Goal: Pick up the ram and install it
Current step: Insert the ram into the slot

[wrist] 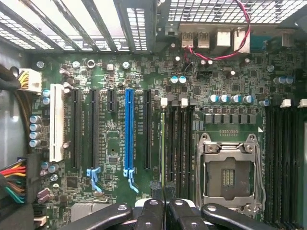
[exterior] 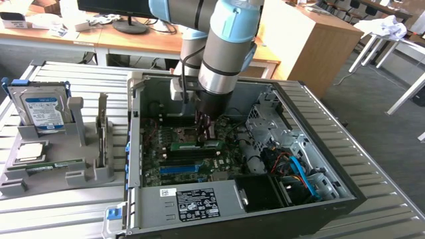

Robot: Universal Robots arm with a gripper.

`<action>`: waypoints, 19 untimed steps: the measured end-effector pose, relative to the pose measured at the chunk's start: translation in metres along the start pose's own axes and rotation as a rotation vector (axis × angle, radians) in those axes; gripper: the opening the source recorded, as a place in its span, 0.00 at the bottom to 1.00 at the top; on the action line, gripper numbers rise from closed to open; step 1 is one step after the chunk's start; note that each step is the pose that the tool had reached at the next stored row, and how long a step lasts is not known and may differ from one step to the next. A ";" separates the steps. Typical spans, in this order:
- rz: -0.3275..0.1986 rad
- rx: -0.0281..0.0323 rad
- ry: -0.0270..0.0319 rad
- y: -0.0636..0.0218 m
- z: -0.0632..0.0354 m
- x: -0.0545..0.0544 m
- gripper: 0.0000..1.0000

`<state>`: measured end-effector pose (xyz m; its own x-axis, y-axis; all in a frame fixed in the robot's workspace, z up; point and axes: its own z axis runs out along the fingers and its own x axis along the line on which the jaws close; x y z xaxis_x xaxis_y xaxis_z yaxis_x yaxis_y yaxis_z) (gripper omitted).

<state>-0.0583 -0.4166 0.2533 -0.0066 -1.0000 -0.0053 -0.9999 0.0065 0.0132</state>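
Behind gripper (exterior: 204, 130), ram (exterior: 196, 146) half-hidden

One open grey metal computer case (exterior: 335, 196), one green motherboard (wrist: 115, 143), one silver hard drive with blue-white label (exterior: 45, 112), two green ram sticks (exterior: 196, 145) (exterior: 54, 166), one blue expansion slot (wrist: 128, 129).

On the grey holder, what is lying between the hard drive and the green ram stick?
A small square silver processor chip lies between the hard drive and the ram stick, seen in the exterior view.
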 end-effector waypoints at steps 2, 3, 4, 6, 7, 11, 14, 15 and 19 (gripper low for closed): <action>0.002 0.0000 0.0001 0.0011 0.0009 0.000 0.12; 0.004 -0.0001 0.0001 0.0023 0.0013 0.000 0.12; 0.006 -0.0001 0.0001 0.0036 0.0017 0.000 0.12; 0.012 0.0001 -0.0003 0.0049 0.0029 0.000 0.12; 0.016 0.0001 -0.0002 0.0051 0.0035 0.000 0.12; 0.023 0.0001 -0.0003 0.0050 0.0057 0.000 0.12; 0.023 0.0001 -0.0003 0.0051 0.0071 0.000 0.12; 0.023 0.0002 -0.0003 0.0051 0.0077 -0.001 0.12; 0.023 0.0001 -0.0002 0.0051 0.0105 -0.002 0.12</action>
<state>-0.0635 -0.4145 0.2429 -0.0293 -0.9996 -0.0052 -0.9995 0.0293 0.0133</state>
